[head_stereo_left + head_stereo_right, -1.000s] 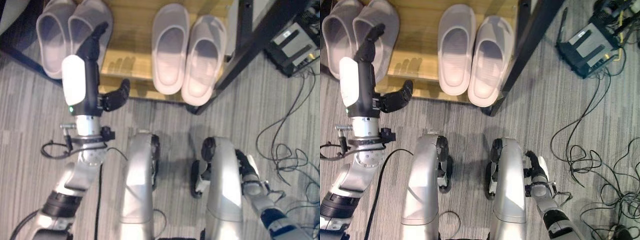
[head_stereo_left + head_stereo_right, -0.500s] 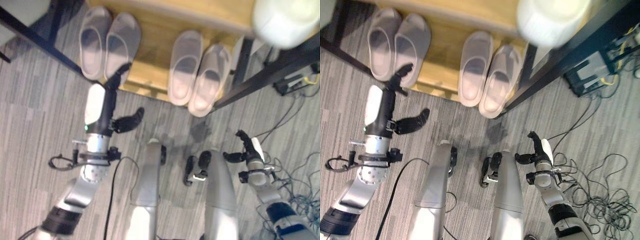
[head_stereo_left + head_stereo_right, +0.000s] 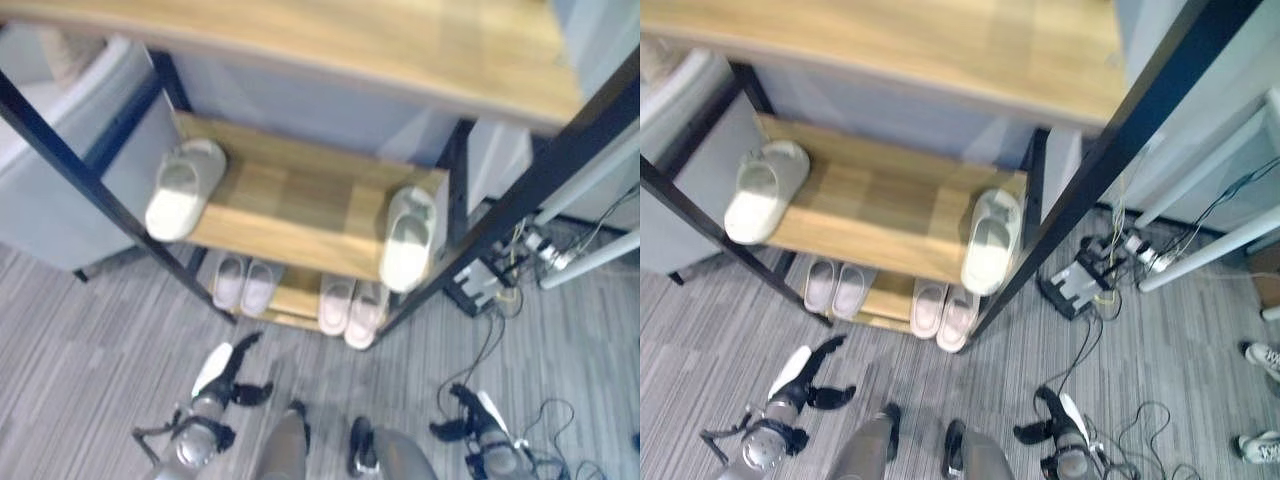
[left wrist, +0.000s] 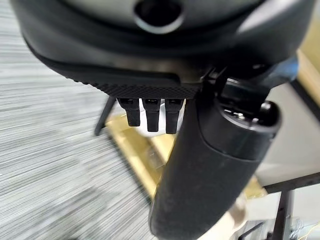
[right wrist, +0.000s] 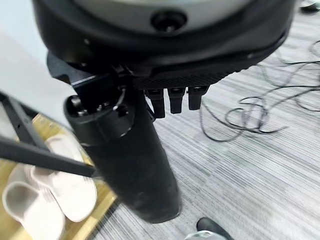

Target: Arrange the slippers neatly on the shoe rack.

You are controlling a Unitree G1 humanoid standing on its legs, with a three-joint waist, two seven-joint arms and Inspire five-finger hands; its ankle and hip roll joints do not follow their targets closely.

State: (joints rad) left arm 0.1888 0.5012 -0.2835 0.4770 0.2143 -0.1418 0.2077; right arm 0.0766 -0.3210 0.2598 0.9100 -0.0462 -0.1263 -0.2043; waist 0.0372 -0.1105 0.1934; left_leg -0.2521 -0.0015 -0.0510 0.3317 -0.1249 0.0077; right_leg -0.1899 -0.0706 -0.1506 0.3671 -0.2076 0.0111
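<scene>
Fingers of my left hand [image 3: 222, 368] were straight and held nothing, low over the floor before the shoe rack [image 3: 300, 205]; my right hand [image 3: 1060, 424] hung relaxed and empty too. Two pairs of slippers [image 3: 835, 288] lay side by side on the bottom shelf, but on the middle shelf one slipper [image 3: 183, 187] lay at the left end and another slipper [image 3: 408, 236] at the right, well apart. I judged the next step was to bring these two together, toes aligned. The top shelf was cut off, so I could not tell what it carried.
</scene>
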